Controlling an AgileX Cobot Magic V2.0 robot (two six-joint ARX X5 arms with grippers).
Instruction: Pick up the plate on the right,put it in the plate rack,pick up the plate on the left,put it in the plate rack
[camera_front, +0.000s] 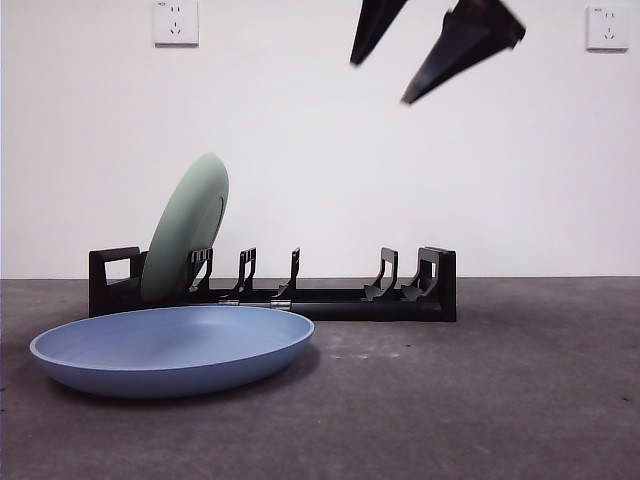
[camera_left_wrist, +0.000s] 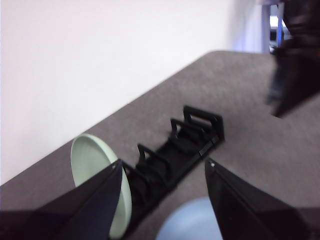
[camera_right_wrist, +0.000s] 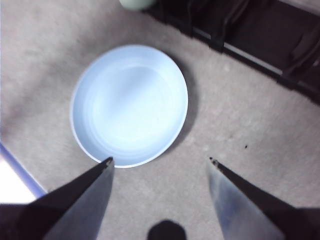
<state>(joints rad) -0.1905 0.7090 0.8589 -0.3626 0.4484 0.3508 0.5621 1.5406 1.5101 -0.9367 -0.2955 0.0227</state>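
Green plate (camera_front: 186, 232): I see it standing on edge in the plate rack's left end, leaning a little to the right, its rim resting in the first slots. My left wrist view (camera_left_wrist: 95, 167) shows it there too, partly behind a jaw.

Plate rack (camera_front: 330, 300): long, low and black, it lies across the far part of the table against the white wall. I count several upright dividers to the right of the green plate with nothing in them. The left wrist view (camera_left_wrist: 180, 147) shows its length running away across the table.

Blue plate (camera_front: 172, 347): flat on the table, near side, left of centre, just in front of the rack's left half. From the right wrist view (camera_right_wrist: 129, 105) I look straight down into it; nothing is in it.

Right gripper (camera_right_wrist: 160, 162): jaws wide apart, holding nothing, hanging high up to the right of the blue plate and not touching it.

Left gripper (camera_left_wrist: 162, 167): jaws spread, holding nothing, raised above the table and looking along the rack.

Front view: I see two black jaw tips (camera_front: 430, 50) at the top, right of centre, well above the rack; I cannot say from here which arm they belong to.

Table (camera_front: 500, 400): dark grey, matt surface.
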